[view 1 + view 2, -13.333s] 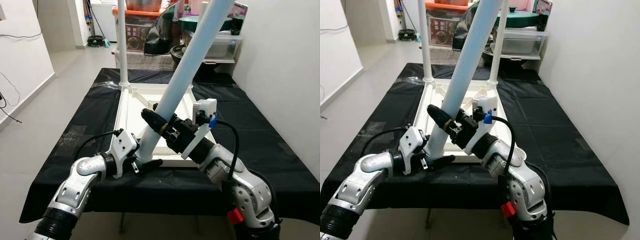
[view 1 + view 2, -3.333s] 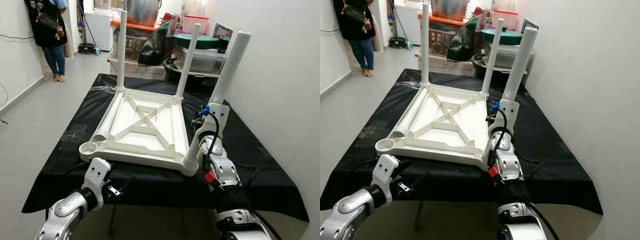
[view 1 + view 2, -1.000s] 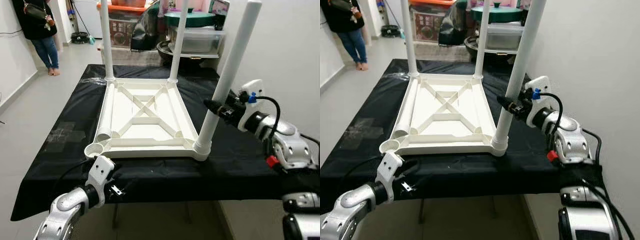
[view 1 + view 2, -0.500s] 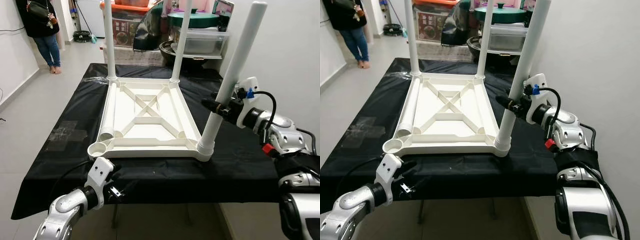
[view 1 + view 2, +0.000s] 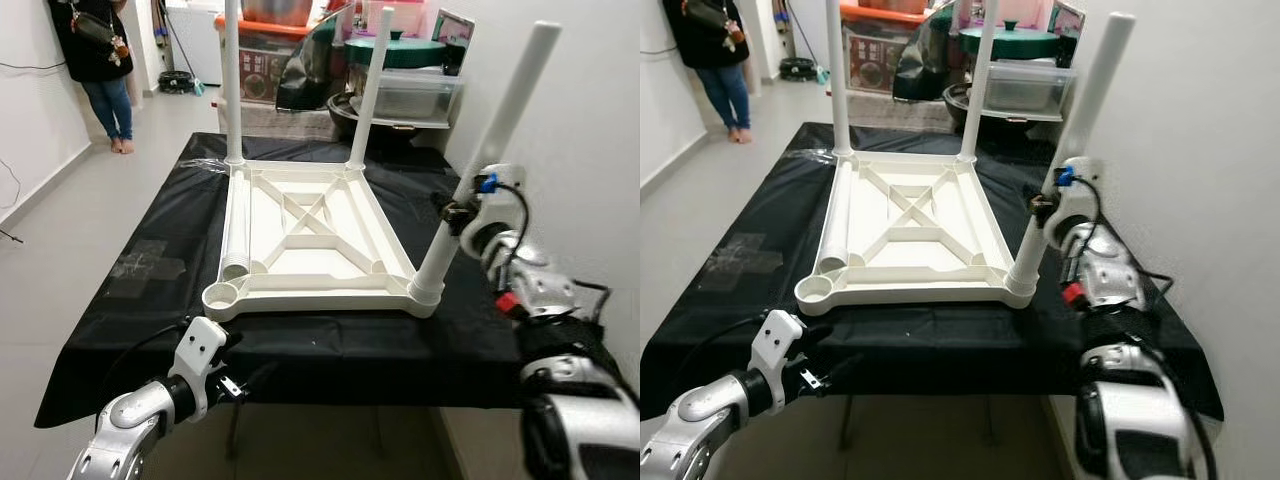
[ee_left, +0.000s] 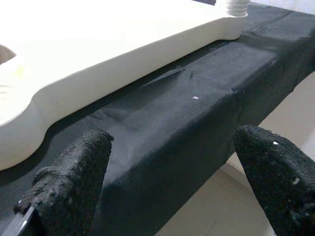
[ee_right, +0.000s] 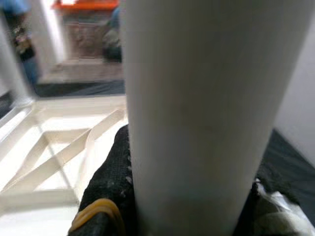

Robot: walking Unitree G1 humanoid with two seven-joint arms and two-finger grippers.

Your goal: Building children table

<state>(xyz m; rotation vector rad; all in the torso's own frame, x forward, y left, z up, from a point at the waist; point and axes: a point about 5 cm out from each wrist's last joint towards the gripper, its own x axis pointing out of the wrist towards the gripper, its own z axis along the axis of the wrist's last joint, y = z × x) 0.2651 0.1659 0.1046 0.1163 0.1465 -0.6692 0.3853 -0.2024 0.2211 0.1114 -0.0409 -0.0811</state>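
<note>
A white children's table top (image 5: 310, 300) lies upside down on a black-covered table (image 5: 150, 290). Two white legs (image 5: 233, 80) (image 5: 370, 80) stand upright in its far corners. A third leg (image 5: 500, 130) sits in the near right corner socket and leans to the right. My right gripper (image 5: 452, 212) is shut on that leg a little above the socket; the leg (image 7: 197, 123) stands between the black fingers (image 7: 106, 196). A fourth leg (image 5: 238, 235) lies inside the top along its left side. The near left socket (image 5: 222, 296) holds nothing. My left gripper (image 6: 167, 182) is open at the table's front edge.
A person (image 5: 95, 60) stands on the floor at the far left. Boxes, bins and a green-lidded container (image 5: 400, 70) crowd the space behind the table. A white wall (image 5: 590, 150) runs close along the right side.
The whole view has shifted a little. My right forearm has swung in closer to my body while staying shut on the leaning leg. The left gripper has moved down and sideways.
</note>
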